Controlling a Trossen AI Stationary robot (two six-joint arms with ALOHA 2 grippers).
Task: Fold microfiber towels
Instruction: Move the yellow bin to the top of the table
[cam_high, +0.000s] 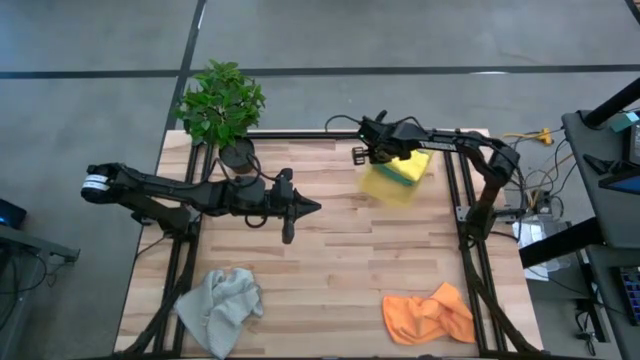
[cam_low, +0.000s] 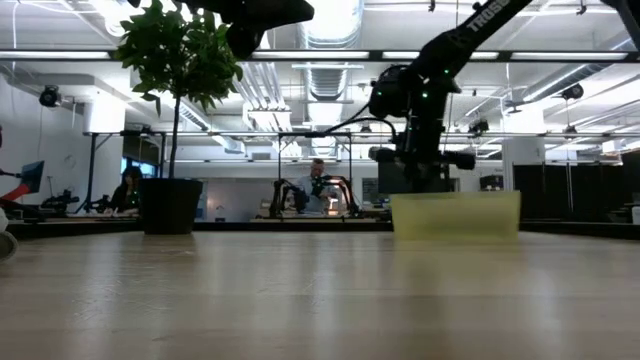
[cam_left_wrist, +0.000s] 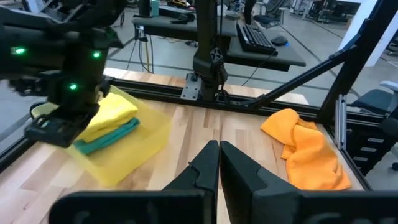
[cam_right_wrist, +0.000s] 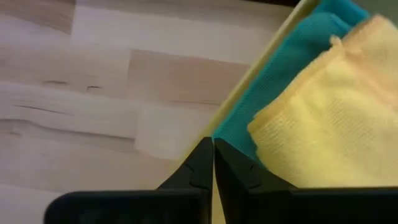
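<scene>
the wooden table (cam_high: 330, 250) is the biggest thing, with a potted plant (cam_high: 222, 105) at its far left corner. the left arm reaches across the middle, and its left gripper (cam_high: 303, 208) hangs over bare wood with its two fingers pressed together, holding nothing. the right arm bends in from the far right corner, and its right gripper (cam_high: 372, 150) is at the edge of the yellow bin (cam_high: 385, 188). its fingers are together too — they look pinched on the bin's thin wall, though i can't be fully sure.

inside the bin lie a yellow towel (cam_left_wrist: 109, 112) and under it a teal towel (cam_left_wrist: 106, 137), both already folded. two towels are not folded yet. the grey towel (cam_high: 220, 305) is a crumpled heap at the near left corner, and the orange towel (cam_high: 430, 315) is a crumpled heap at the near right corner.

the grey one lies toward the near edge from the left gripper — that arm is the closer one to it. the orange one sits on the right arm's side, well apart from its gripper. both heaps are bunched, so no long side shows.
</scene>
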